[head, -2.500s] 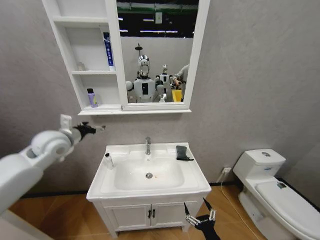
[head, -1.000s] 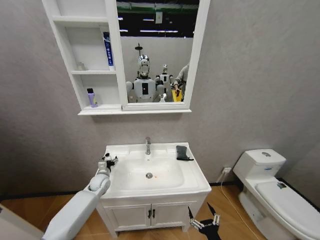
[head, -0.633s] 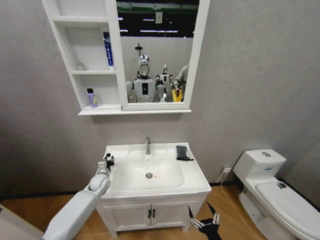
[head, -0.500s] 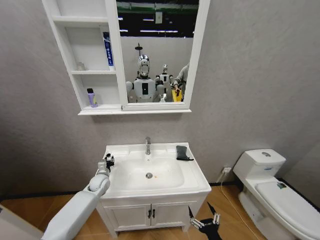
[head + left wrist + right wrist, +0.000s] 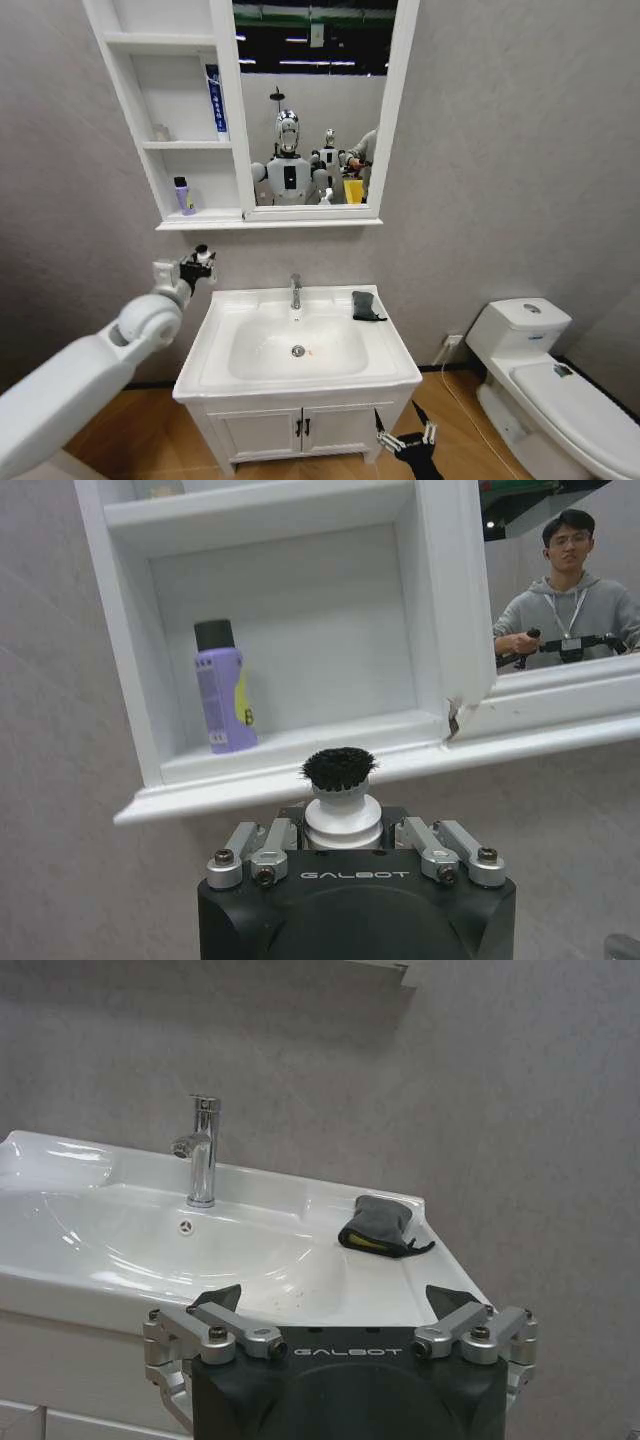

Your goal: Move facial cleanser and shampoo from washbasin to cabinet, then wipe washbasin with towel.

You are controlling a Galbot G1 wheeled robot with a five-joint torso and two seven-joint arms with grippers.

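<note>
Left gripper raised beside the wall, above the washbasin's left rear corner and below the cabinet, fingers clamped on a small white bottle with a black cap. Seen from the left wrist, bottle upright between the jaws, cap just under the cabinet's bottom ledge. On the lowest open shelf, a purple bottle with a black cap, standing upright near the left wall of its compartment. On the shelf above, a blue-and-white tube upright against the divider next to the mirror.

Below, washbasin with its oval bowl and chrome tap at the middle of the rear rim. Towel, dark grey and folded, lying on the right rear corner of the basin top, just right of the tap and apart from it.

Right gripper low in front of the floor cupboard under the basin, at the lower edge of the head view, fingers spread apart and holding nothing. From the right wrist, facing the basin front, towel near the far corner.

Farther right, a white toilet on the wooden floor.
</note>
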